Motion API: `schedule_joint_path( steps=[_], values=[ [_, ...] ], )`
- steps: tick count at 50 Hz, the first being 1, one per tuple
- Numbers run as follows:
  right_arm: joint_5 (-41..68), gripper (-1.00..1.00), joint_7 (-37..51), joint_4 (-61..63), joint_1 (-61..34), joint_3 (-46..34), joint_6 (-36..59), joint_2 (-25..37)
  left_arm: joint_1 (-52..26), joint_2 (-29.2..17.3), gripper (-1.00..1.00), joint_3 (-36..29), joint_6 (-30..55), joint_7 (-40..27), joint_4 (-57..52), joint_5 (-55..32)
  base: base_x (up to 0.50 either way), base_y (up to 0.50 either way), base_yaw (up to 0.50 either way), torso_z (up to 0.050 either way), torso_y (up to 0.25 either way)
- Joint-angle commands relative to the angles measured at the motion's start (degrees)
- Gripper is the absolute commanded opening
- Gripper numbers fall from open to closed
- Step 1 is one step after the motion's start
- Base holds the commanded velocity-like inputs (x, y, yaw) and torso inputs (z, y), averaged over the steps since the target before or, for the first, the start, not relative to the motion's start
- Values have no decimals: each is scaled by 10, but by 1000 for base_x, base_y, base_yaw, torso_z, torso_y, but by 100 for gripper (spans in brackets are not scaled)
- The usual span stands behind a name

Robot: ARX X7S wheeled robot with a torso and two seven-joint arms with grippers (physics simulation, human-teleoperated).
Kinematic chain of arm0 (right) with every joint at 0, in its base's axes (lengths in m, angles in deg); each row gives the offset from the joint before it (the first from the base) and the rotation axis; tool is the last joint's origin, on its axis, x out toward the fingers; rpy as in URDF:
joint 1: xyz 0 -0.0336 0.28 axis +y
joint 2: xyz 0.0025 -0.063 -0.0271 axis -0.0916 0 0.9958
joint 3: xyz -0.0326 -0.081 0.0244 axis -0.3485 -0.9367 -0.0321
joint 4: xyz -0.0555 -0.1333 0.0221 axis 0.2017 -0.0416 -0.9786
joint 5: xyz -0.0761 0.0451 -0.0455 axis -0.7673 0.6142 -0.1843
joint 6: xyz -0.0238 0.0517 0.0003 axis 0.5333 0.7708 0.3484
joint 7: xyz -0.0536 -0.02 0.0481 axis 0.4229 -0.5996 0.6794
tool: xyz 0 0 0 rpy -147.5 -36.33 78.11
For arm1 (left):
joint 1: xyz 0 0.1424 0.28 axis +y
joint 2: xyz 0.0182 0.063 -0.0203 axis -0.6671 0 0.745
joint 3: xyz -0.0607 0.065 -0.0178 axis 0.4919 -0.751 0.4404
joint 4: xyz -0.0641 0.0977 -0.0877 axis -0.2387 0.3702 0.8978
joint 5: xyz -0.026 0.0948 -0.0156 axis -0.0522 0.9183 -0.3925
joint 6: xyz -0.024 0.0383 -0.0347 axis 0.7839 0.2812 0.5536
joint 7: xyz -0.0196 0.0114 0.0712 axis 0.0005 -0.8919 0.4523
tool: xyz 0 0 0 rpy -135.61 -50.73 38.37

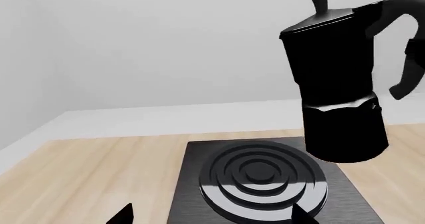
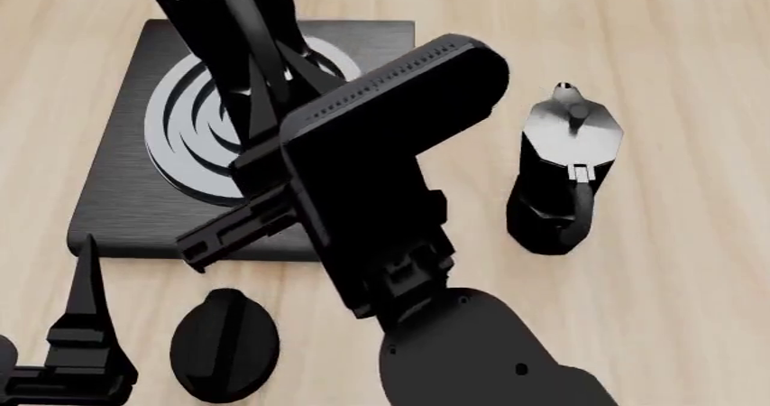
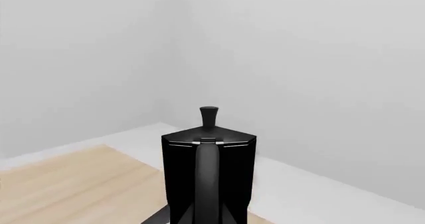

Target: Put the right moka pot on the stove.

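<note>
My right gripper (image 2: pixel 274 81) is shut on the handle of a black moka pot (image 2: pixel 223 27) and holds it, slightly tilted, over the grey ring burner (image 2: pixel 180 131) of the flat black stove (image 2: pixel 121 198). In the left wrist view the pot (image 1: pixel 335 84) hangs up and to the right of the burner. In the right wrist view the pot (image 3: pixel 208 159) is at the bottom centre, its handle facing the camera. My left gripper (image 1: pixel 211 219) is open and empty, near the stove's front edge. A second identical pot (image 2: pixel 565 167) stands on the table, right of the stove.
A round black knob (image 2: pixel 225 343) lies on the wooden table (image 2: pixel 673 271) in front of the stove, beside my left gripper (image 2: pixel 78 334). My right arm (image 2: pixel 385 198) hides part of the stove. White walls stand behind the table.
</note>
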Motion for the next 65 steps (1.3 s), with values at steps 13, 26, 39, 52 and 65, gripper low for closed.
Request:
schedule_joint_path(
  steps=[13,26,39,52,65],
  values=[
    [-41,-100,-43,-192,-56,-21,-126,-56,1,-3,100,-6,-8,0,2,3,0,0,0,1,1],
    [-54,-100,-59,-306,-86,-34,-194,-85,-1,-5,100,-7,-7,-4,0,1,0,0,0,0,1],
    [-59,-100,-66,-410,-110,-46,-264,-111,1,-8,100,-13,-12,-5,0,8,0,0,0,0,2],
    [-41,-100,-64,-497,-141,-70,-311,-128,-4,-11,100,-20,-11,-6,-2,12,0,0,0,1,1],
    [23,-100,-46,-610,-190,-143,-388,-134,-6,-13,100,-18,-9,-6,-2,4,0,0,0,0,1]
  ],
)
